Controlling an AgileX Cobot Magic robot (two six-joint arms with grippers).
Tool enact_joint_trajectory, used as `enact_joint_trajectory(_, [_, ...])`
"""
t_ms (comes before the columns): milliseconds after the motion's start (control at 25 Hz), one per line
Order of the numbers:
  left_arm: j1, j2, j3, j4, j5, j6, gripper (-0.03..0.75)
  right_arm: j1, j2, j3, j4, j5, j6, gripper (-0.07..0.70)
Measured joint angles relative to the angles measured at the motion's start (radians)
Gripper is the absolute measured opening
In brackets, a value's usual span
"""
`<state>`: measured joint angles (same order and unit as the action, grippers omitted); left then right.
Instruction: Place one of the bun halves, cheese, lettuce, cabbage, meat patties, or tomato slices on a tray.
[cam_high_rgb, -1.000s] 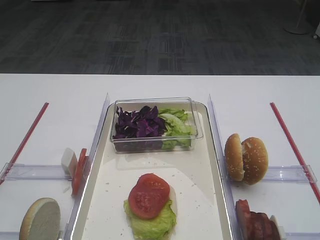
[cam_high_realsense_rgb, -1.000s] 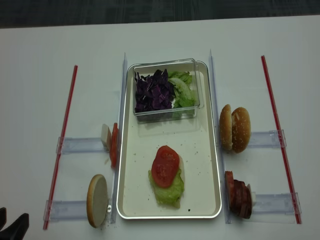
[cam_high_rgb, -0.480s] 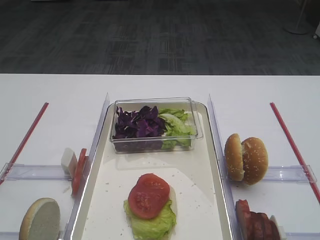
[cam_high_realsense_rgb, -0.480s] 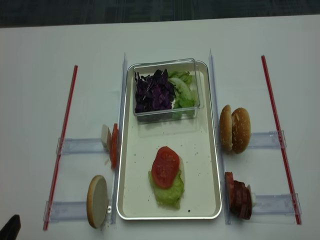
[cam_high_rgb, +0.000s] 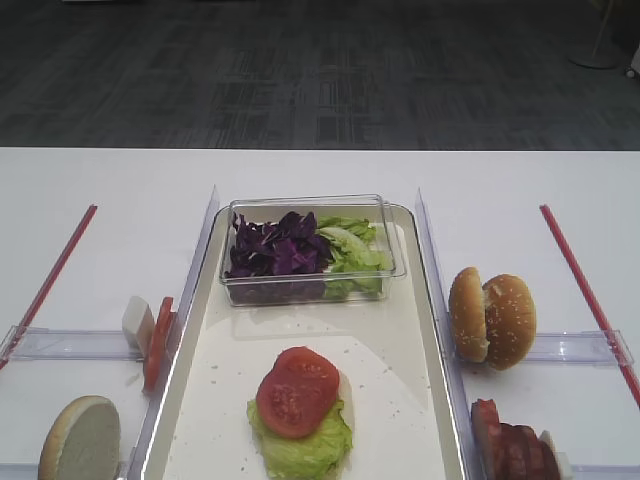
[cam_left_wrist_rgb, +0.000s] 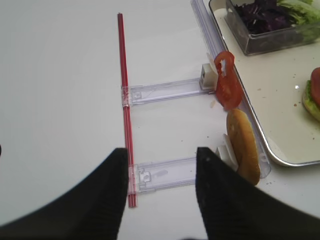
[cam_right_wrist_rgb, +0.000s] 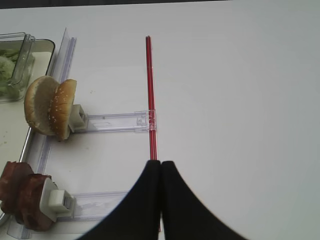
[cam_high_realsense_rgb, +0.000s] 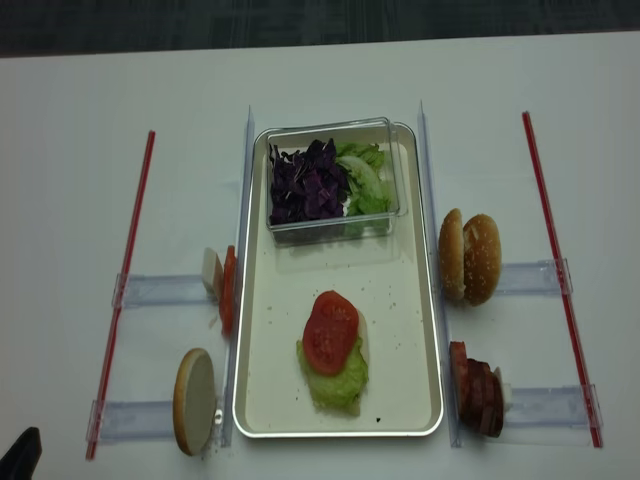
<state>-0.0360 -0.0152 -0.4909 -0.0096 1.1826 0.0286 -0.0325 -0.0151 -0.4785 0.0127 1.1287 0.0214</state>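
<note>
The cream tray (cam_high_realsense_rgb: 405, 300) holds a tomato slice (cam_high_realsense_rgb: 330, 332) lying on a lettuce leaf (cam_high_realsense_rgb: 336, 385). At its far end a clear box (cam_high_realsense_rgb: 385, 130) holds purple cabbage (cam_high_realsense_rgb: 308, 182) and more lettuce (cam_high_realsense_rgb: 366, 178). Left of the tray a bun half (cam_left_wrist_rgb: 243, 145) and a tomato slice (cam_left_wrist_rgb: 226, 82) stand on edge. Two bun halves (cam_right_wrist_rgb: 50, 107) and meat patties (cam_right_wrist_rgb: 22, 197) stand to its right. My left gripper (cam_left_wrist_rgb: 161, 150) is open and empty, near the table's front left. My right gripper (cam_right_wrist_rgb: 160, 163) is part open and empty, by the right red strip.
Red strips (cam_high_realsense_rgb: 125, 280) (cam_high_realsense_rgb: 555, 260) run along both sides of the table. Clear plastic racks (cam_left_wrist_rgb: 165, 91) (cam_right_wrist_rgb: 112, 121) hold the upright food, and clear rails (cam_high_realsense_rgb: 243, 200) flank the tray. Only a dark tip of the left gripper (cam_high_realsense_rgb: 20, 455) shows in the overhead view.
The left gripper's dark tip has drawn back toward the bottom left corner of the overhead view. The food and tray have not moved.
</note>
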Motion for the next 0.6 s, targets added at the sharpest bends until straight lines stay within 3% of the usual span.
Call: enact_joint_trajectory(600, [0.000, 0.000, 0.000, 0.000, 0.000, 0.000, 0.293, 0.000, 0.000, 0.000, 0.000, 0.000, 0.004, 0.364])
